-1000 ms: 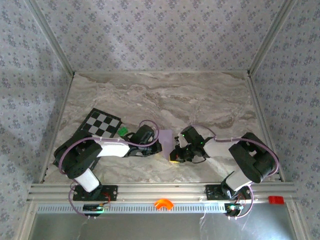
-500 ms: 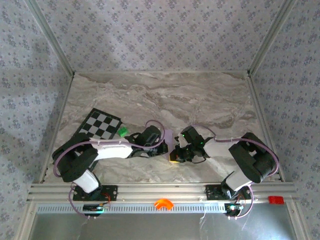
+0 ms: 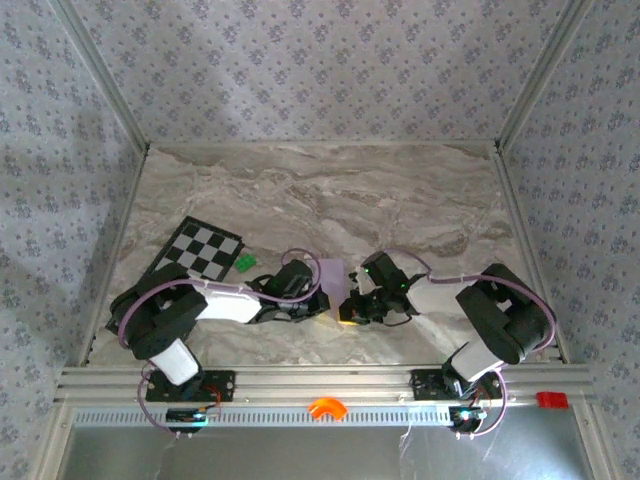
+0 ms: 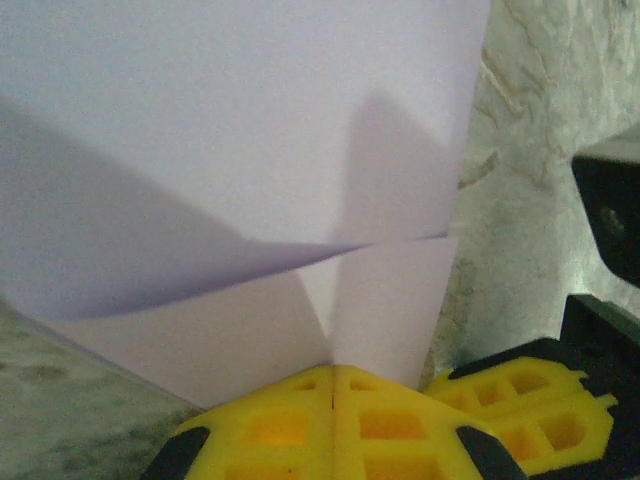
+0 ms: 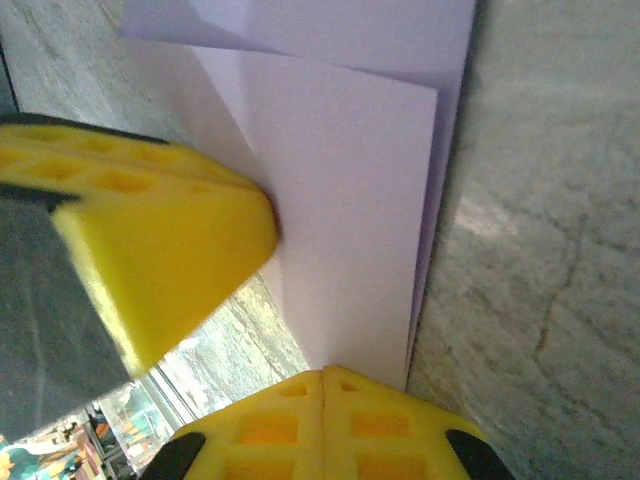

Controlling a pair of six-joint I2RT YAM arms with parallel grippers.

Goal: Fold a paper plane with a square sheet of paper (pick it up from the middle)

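the left claw [image 4: 333, 372] and the right claw [image 5: 322, 376] are both pinched shut on the folded lilac paper [image 4: 240, 120], over the marble table [image 5: 540, 260].

Paper [image 3: 332, 273] right of checkerboard [image 3: 203, 250]

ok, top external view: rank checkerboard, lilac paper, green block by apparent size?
1. checkerboard, clearly largest
2. lilac paper, partly covered, so its visible patch understates it
3. green block, tiny
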